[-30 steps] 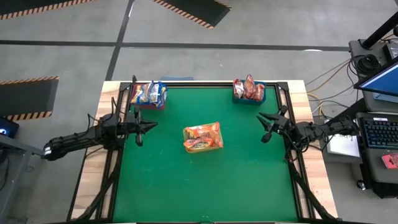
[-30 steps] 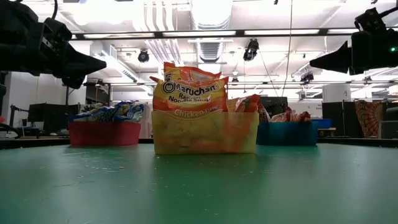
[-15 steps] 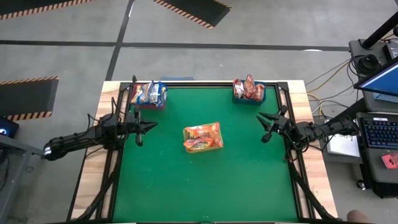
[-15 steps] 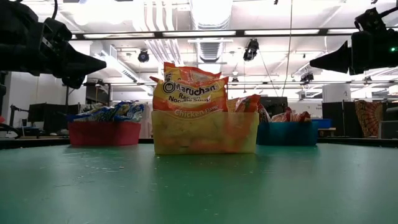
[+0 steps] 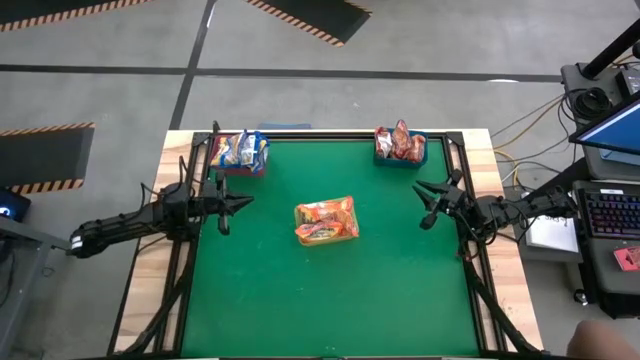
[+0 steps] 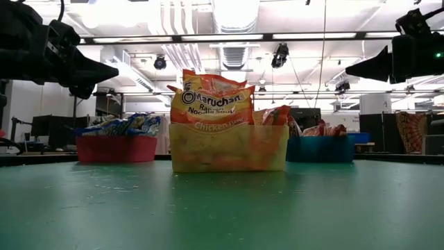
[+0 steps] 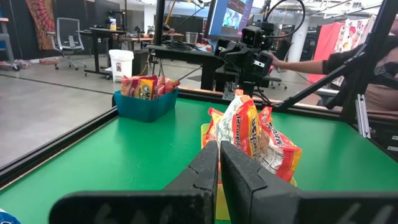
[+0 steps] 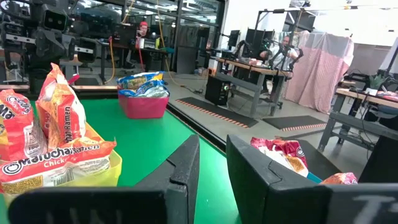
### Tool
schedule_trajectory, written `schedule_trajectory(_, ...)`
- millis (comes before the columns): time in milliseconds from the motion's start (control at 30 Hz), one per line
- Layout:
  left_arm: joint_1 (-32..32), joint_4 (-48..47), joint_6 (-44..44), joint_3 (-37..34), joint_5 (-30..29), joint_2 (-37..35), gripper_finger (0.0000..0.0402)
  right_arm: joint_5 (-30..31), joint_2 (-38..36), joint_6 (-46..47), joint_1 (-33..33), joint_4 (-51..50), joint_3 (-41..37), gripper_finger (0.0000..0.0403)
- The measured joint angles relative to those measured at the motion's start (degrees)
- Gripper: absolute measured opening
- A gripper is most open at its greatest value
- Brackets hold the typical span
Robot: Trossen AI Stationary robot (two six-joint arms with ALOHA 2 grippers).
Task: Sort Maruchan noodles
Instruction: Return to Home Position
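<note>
- The left gripper (image 7: 219, 144) hangs over the left edge of the green table mat (image 6: 222, 208). Its dark, smooth, wedge-shaped fingers are pressed together with only a slit between them, and they grip nothing.
- The right gripper (image 8: 212, 140) hangs over the right edge. Its flat-sided fingers stand a little apart, with bare mat showing in the gap.
- The orange packets (image 6: 211, 104) are ahead of the left jaws but well off to the left of where the right jaws point, between the two grippers. They are crinkly, glossy plastic and stand on end in a translucent yellow bin (image 6: 229, 149). Their long axis is upright and the printed face is turned towards the low camera.
- The bin wall blurs the packets' lower halves, so their count cannot be told.
- Beyond the left jaws and off to one side, a red bin (image 6: 116, 148) holds blue-and-silver packets (image 6: 125, 125) lying flat. Only their tops clear the rim.
- A blue bin (image 6: 319, 149) near the right jaws holds red packets (image 7: 146, 87) standing upright. The yellow bin partly hides them in the low view.
</note>
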Motion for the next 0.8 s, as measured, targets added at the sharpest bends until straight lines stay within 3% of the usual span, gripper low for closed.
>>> schedule_trajectory(800,0.0,-0.02,0.0,0.0,0.0,0.0,0.0002,0.0,0.0,0.0,-0.01,-0.02,0.0,0.0089)
